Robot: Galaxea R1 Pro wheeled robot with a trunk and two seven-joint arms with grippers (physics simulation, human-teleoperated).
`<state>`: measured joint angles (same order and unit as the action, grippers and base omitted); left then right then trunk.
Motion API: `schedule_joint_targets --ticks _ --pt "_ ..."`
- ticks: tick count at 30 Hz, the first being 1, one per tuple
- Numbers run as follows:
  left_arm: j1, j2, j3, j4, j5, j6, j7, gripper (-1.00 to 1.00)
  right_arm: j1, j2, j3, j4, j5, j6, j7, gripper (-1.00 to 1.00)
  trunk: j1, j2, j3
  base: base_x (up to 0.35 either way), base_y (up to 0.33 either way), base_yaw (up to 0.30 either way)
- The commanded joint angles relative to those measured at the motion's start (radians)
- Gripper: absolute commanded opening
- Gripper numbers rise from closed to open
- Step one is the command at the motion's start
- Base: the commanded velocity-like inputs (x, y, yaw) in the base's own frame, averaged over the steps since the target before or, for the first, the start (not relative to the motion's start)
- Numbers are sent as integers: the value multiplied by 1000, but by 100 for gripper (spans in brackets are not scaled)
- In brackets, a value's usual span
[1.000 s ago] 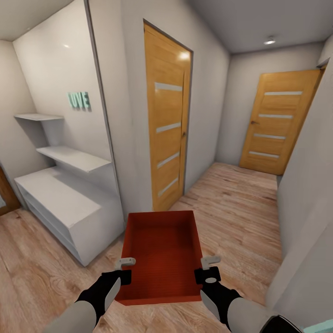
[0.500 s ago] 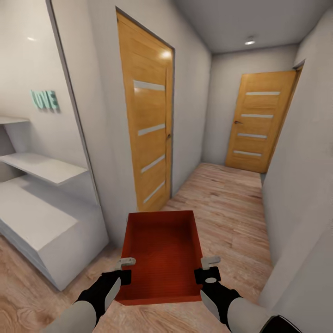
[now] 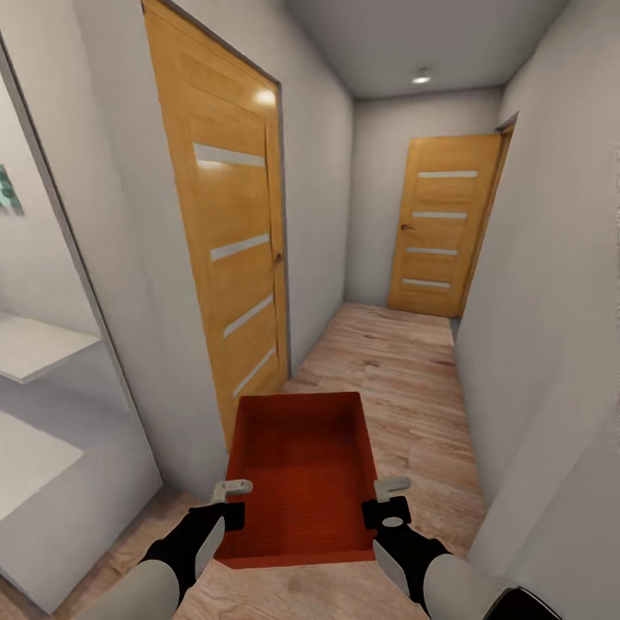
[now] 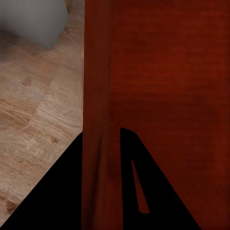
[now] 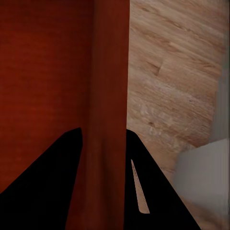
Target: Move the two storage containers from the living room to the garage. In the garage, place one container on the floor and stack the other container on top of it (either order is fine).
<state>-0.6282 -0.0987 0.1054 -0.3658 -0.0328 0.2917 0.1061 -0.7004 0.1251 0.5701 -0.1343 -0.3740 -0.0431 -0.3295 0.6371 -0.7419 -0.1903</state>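
Pale grey walls (image 3: 362, 198) close in on a narrow hallway with a light wood-plank floor (image 3: 396, 362). Since the earlier frames the whole view has swung and moved forward: the white shelving unit (image 3: 43, 465), which stood well in view a second ago, has slid to the left edge, and the teal lettering is nearly out of frame. The near wooden door (image 3: 226, 258) on the left now looms larger, and the far wooden door (image 3: 439, 226) at the hallway's end sits closer to the middle.

One orange-red storage container (image 3: 301, 478) is carried in front of the robot, above the planks, exactly where it was relative to the arms. The left gripper (image 3: 228, 504) stays clamped on its left side wall, and the right gripper (image 3: 386, 499) on its right wall; each wrist view shows dark fingers (image 4: 62, 191) (image 5: 48, 182) straddling a red wall.
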Motion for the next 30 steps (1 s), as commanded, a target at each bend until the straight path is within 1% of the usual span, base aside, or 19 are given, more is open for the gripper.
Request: schedule_joint_targets --ticks 1,6,30 --pt "1 30 5 1 -13 7 6 -100 -2 -9 -36 -2 13 -15 -3 -100 1 -1 -1 322 0 -240" --pt "1 30 5 1 -13 7 6 -100 -2 -9 -36 -2 13 -15 -3 -100 1 -1 -1 322 0 -86" --pt "1 30 5 1 -13 7 6 -100 -2 -9 -36 -2 13 -15 -3 -100 1 -1 -1 322 0 -1"
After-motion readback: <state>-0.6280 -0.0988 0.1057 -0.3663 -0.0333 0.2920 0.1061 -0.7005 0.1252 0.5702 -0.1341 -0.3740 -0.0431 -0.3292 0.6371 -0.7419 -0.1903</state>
